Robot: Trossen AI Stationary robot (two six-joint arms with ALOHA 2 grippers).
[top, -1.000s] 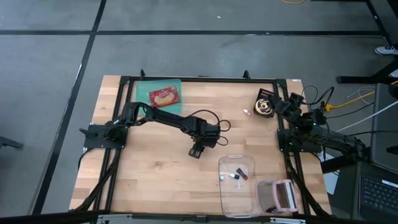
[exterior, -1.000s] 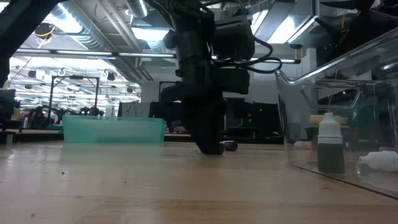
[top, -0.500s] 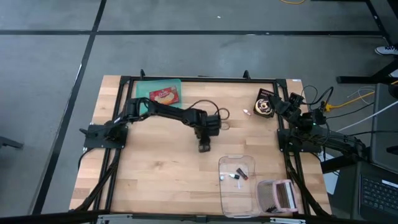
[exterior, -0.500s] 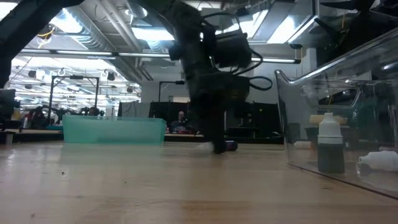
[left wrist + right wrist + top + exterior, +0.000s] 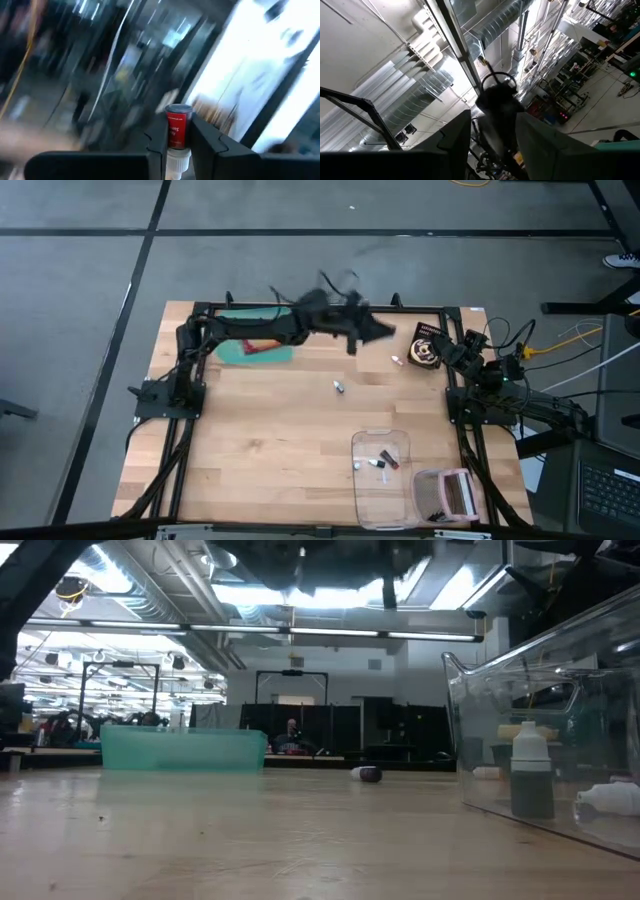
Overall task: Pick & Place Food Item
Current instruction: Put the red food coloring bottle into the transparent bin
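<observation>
Carrying step: the left tool [image 5: 180,145] grips a small red bottle [image 5: 177,129]; next, lower it into the clear plastic bin.

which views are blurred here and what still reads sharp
High view: the left arm's pincer is smeared by motion; the wooden table is sharp. Left wrist view: the background streaks, yet the small red-labelled bottle between the fingers is crisp. Low view: the clear plastic bin reads sharp.
</observation>
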